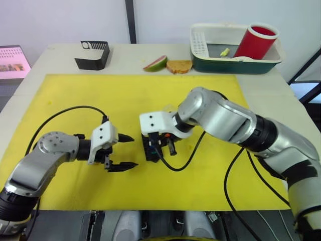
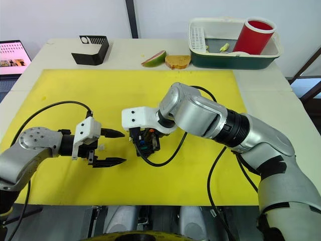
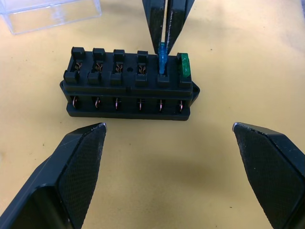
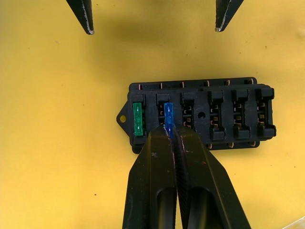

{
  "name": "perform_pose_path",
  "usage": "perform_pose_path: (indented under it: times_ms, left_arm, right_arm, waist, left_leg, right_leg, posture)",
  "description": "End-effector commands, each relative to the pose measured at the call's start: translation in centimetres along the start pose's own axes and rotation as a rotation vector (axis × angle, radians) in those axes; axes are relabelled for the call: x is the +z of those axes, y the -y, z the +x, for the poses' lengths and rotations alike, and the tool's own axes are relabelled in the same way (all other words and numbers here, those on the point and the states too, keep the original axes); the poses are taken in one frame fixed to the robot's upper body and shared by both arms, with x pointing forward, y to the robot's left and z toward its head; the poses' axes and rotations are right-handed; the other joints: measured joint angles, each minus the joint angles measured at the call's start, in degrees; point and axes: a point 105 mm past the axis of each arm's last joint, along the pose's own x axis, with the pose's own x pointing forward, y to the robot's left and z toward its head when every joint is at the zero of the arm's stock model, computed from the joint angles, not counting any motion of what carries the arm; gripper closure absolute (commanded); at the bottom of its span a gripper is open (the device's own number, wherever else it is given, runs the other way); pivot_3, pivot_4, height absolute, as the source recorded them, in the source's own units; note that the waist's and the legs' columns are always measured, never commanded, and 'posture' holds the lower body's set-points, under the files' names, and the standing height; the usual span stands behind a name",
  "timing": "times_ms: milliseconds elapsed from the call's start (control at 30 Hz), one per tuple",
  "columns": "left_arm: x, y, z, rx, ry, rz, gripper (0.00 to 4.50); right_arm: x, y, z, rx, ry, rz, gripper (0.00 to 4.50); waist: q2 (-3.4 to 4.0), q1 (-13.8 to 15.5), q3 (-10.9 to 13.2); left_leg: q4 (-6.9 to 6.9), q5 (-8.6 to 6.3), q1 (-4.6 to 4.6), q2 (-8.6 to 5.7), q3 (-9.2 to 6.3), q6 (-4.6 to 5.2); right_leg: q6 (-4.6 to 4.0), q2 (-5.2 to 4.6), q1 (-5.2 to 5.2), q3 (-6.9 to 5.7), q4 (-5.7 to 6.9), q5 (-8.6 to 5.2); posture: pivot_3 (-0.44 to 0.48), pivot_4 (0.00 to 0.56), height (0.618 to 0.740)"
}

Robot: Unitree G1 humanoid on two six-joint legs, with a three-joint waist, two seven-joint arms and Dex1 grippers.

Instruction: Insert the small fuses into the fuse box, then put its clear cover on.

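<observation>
The black fuse box [image 3: 128, 90] lies on the yellow mat [image 1: 100, 95]. A green fuse [image 3: 184, 64] sits in its end slot. In the slot beside it stands a blue fuse [image 4: 167, 114], with my right gripper [image 4: 170, 129] shut on its top from above. My left gripper [image 1: 123, 150] hovers open just left of the box, its fingertips [image 3: 97, 129] apart and holding nothing. The clear cover [image 3: 47, 14] lies on the mat just beyond the box. The box's other slots show bare metal contacts.
At the table's back stand a black angled stand [image 1: 93, 54], a fruit slice [image 1: 155, 63], a brown round piece [image 1: 179, 66] and a dish basket [image 1: 235, 65] holding a red cup [image 1: 255, 41]. A laptop screen [image 1: 12, 63] is at far left.
</observation>
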Motion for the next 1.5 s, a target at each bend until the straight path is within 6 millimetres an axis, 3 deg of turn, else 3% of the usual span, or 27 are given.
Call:
perform_pose_path:
  times_ms: [33,800,1433,1500]
  left_arm:
    - [0.7,0.1,-0.1,-0.002,0.015,0.026,0.04]
    - [0.8,-0.2,0.0,0.012,0.018,0.027,0.04]
    - [0.8,-0.4,-0.1,0.022,0.011,0.036,0.04]
    - [0.8,-0.4,-0.1,0.023,0.011,0.037,0.0]
  right_arm:
    - [0.1,0.2,-0.1,-0.017,-0.006,-0.028,4.5]
    - [-1.1,0.3,0.8,0.005,-0.078,-0.179,4.5]
    - [-0.9,0.5,1.0,0.023,-0.058,-0.134,4.5]
    - [-0.9,0.5,0.9,0.023,-0.054,-0.13,3.84]
  waist:
    - [0.0,0.0,0.0]
    - [0.0,0.0,0.0]
    - [0.0,0.0,0.0]
    - [0.0,0.0,0.0]
  left_leg:
    - [0.0,0.0,0.0,0.0,0.0,0.0]
    - [0.0,0.0,0.01,0.0,0.0,0.0]
    - [0.01,0.01,0.07,0.0,0.0,-0.01]
    - [0.01,0.01,0.06,0.0,0.0,-0.01]
  right_leg:
    - [0.0,0.0,0.0,0.0,0.0,0.0]
    - [0.0,0.0,0.01,0.0,0.01,0.0]
    - [0.0,0.01,0.06,0.0,0.03,0.0]
    - [0.0,0.01,0.06,0.0,0.03,0.0]
  posture:
    - [0.0,0.15,0.74]
    - [0.0,0.15,0.74]
    - [0.0,0.15,0.74]
    - [0.0,0.15,0.74]
